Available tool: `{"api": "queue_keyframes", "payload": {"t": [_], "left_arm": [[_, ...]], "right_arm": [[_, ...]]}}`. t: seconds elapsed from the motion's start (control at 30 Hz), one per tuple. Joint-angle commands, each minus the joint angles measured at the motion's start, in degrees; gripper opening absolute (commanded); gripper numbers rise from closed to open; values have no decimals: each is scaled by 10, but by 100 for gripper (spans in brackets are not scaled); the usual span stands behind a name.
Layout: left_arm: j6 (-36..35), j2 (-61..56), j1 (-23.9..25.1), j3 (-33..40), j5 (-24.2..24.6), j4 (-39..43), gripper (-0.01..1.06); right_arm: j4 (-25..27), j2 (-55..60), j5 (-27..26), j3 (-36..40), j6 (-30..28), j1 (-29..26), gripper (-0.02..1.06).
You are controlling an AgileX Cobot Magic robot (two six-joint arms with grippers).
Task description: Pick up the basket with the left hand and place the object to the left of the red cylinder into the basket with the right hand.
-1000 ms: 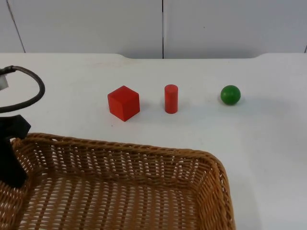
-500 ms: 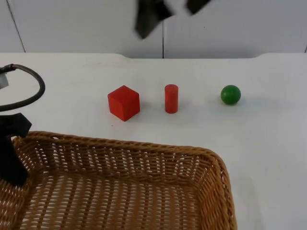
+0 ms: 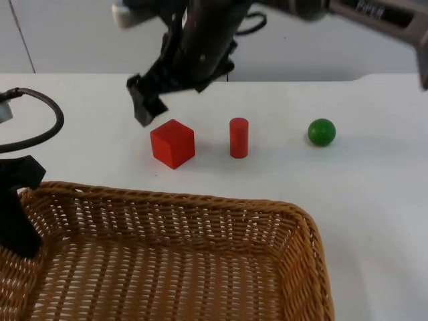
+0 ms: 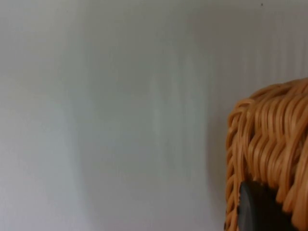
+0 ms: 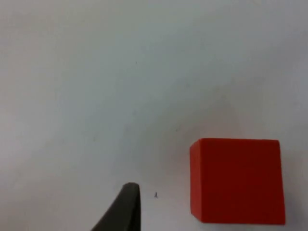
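While basket (image 3: 180, 261) cropped by frame, right hand (image 3: 148, 107) near cube (image 3: 172, 143).

A robotics test lab is showing here: a bare white table top (image 3: 374, 200) is ending at a plain grey partition wall (image 3: 80, 37) along the frame's upper edge, bearing simple coloured test shapes.

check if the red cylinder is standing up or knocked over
Standing up. The red cylinder rests on its flat end on the table, between the red cube and green ball.
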Motion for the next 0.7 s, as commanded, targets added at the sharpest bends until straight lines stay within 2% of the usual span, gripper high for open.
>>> {"api": "queue_keyframes", "payload": {"t": [0.0, 0.2, 0.43, 0.47, 0.5, 0.53, 0.57, 0.67], "left_arm": [[1, -7, 1, -5, 12, -21, 0], [1, -7, 1, -2, 10, -21, 0], [1, -7, 1, -2, 10, -21, 0], [1, -7, 1, -2, 10, -21, 0], [1, -7, 1, -2, 10, -21, 0], [1, -7, 1, -2, 10, -21, 0], [1, -7, 1, -2, 10, -21, 0], [1, -7, 1, -2, 10, -21, 0]], "right_arm": [[1, 25, -42, -7, -5, 2, 105], [1, 57, -64, -7, -4, 2, 102], [18, 86, -89, -7, -4, 2, 82], [18, 88, -89, -7, -4, 2, 76], [18, 88, -91, -7, -4, 2, 66], [18, 88, -91, -7, -4, 2, 66], [13, 84, -93, -7, -4, 2, 44], [12, 54, -93, -8, -15, 2, 2]]}}
